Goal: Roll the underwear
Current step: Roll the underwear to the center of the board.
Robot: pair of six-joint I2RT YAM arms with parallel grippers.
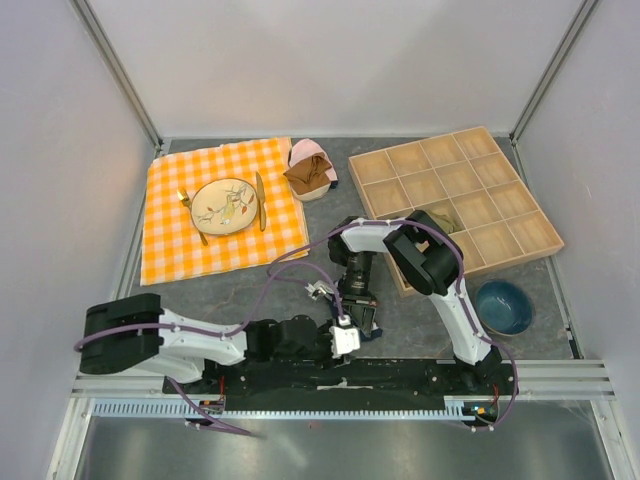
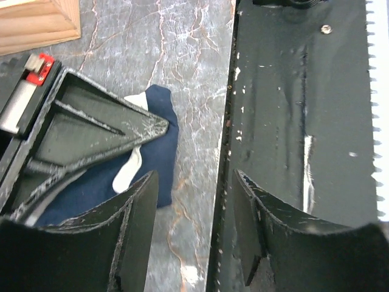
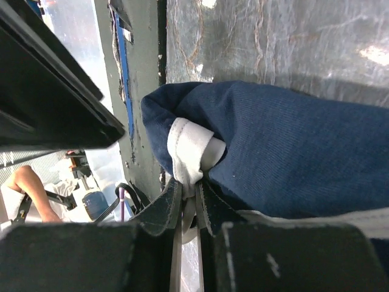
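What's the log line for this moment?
right tool: shut on underwear trim | left tool: open, empty, beside underwear | underwear: on table

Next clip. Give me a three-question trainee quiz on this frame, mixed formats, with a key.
1. True or false: the right gripper is shut on the white trim of the underwear.
2. The left gripper is: A) open, holding nothing; B) shut on the underwear; C) shut on a bowl.
3. Short answer: what lies on the orange checked cloth?

Key:
1. True.
2. A.
3. A plate, with a fork and a knife beside it.
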